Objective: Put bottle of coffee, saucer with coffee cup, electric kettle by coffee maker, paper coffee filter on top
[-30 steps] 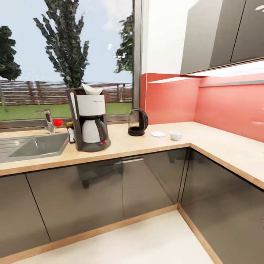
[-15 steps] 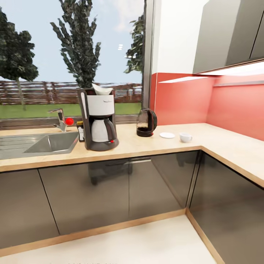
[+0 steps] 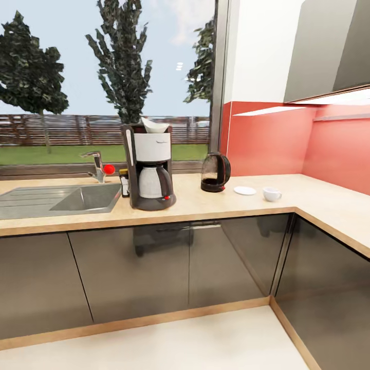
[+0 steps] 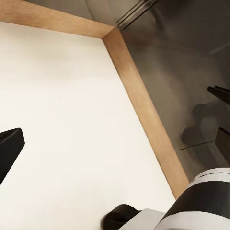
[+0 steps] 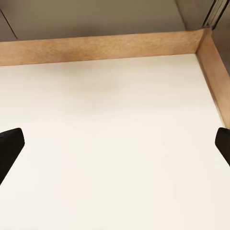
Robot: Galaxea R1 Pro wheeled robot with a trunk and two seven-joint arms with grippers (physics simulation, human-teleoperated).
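Observation:
The black and white coffee maker (image 3: 150,167) stands on the wooden countertop (image 3: 216,203), with a white paper coffee filter (image 3: 154,125) on its top. The coffee bottle (image 3: 124,183) stands just behind it on its left, half hidden. Right of the maker sits the dark electric kettle (image 3: 215,172). Further right lies the white saucer (image 3: 245,190), and the white coffee cup (image 3: 271,194) rests on the counter beside it, apart from it. My left gripper (image 4: 115,136) and right gripper (image 5: 115,143) both hang open over the pale floor, nothing between their fingers.
A steel sink (image 3: 56,199) with a tap (image 3: 97,165) and a red knob is set in the counter at the left. Dark base cabinets (image 3: 154,267) run below and turn a corner at the right. A wooden plinth (image 5: 105,48) edges the floor. Wall cabinets (image 3: 329,46) hang above.
The whole head view has shifted: the camera turned left and things slid rightward in the picture. Nothing on the counter has moved.

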